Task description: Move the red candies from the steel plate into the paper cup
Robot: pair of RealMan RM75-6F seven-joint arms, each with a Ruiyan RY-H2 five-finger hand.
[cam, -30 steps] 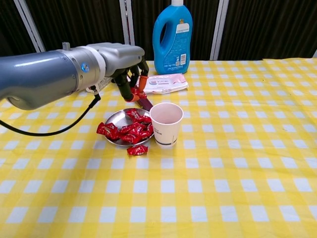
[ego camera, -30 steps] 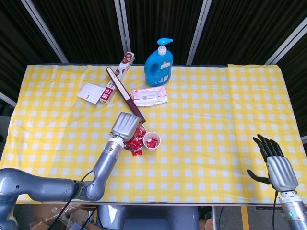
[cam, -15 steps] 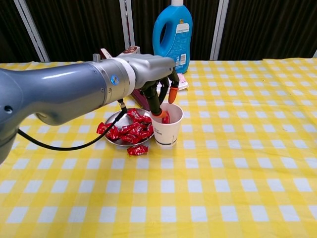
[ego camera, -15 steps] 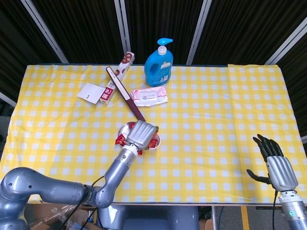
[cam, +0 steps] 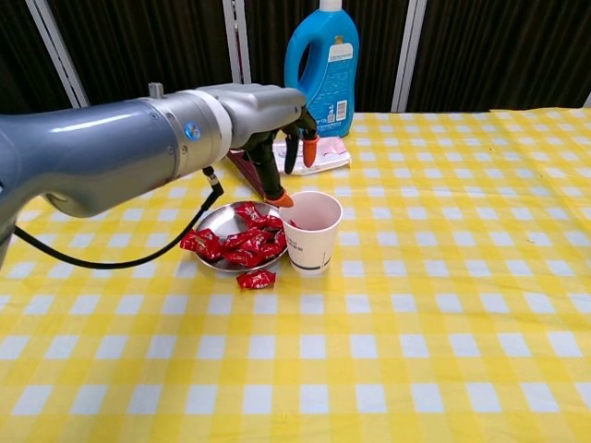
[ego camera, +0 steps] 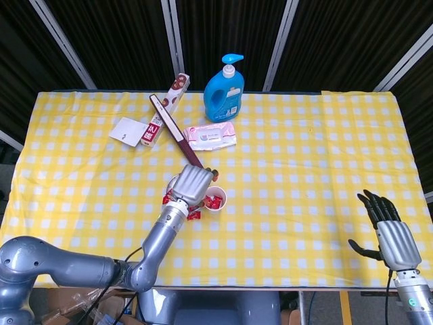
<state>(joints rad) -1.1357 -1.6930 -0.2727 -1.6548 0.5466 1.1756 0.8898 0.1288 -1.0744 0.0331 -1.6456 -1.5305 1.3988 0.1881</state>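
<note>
half a second ago the left hand (cam: pixel 277 129) had its fingers (cam: pixel 279 197) down in the mouth of the paper cup (cam: pixel 310 231) with a red candy at the tips; now the fingers have lifted clear of the rim and pulled back toward 10 o'clock, over the seam between cup and steel plate (cam: pixel 211 221). they are apart and carry nothing that either view shows, one orange tip hanging just beside the cup's near rim at 9 o'clock. a red wrapper shows inside the cup in the head view, so the drop looks made and this candy counts as delivered.

the rest of the red candies (cam: pixel 242 238) lie heaped on the plate, which touches the cup on its 9 o'clock side, and one stray candy (cam: pixel 256 279) sits on the surface at the plate's 5 o'clock, off the steel. by my judgement the task is early to midway: many pieces remain, and the next move is a return to the pile.

the right hand (ego camera: pixel 391 233) has not shifted from its place at the surface's edge, far out at 4 o'clock, fingers spread and empty. beyond the plate at 12 o'clock stand the blue detergent bottle (cam: pixel 322 65) and the wet-wipes pack (cam: pixel 314 157), unchanged.
</note>
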